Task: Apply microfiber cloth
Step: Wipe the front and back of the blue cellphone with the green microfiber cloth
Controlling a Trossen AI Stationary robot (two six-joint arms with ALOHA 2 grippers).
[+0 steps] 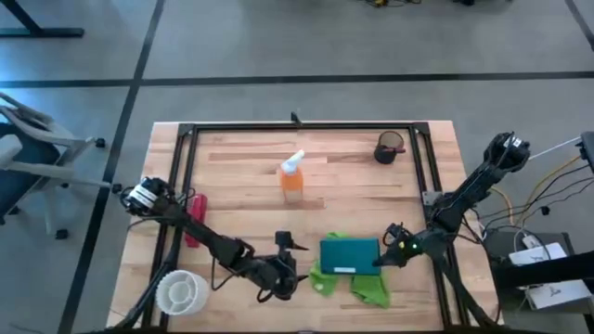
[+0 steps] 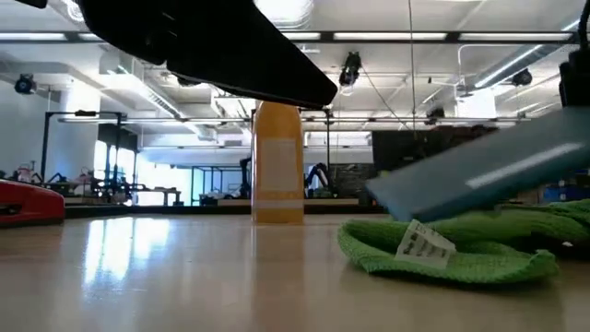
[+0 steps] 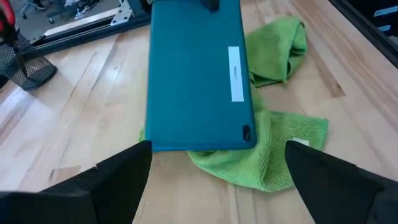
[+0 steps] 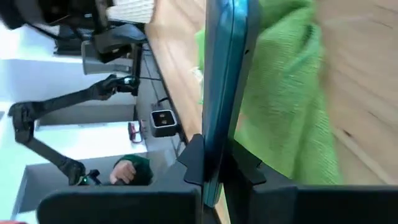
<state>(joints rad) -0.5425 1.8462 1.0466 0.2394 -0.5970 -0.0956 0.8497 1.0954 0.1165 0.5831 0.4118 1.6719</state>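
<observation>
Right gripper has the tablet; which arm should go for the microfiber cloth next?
Left, probably. The left gripper is open beside the microfiber cloth, with nothing in it, while the right gripper is shut on the teal tablet edge, holding it tilted over the cloth.

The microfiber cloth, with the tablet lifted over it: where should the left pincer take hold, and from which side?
Grip the microfiber cloth at its exposed folded edge nearest the left pincer, coming in low from the tablet's left side. The right pincer holds the tablet tilted over the cloth's middle, so only the rim bunching out below it looks free.
</observation>
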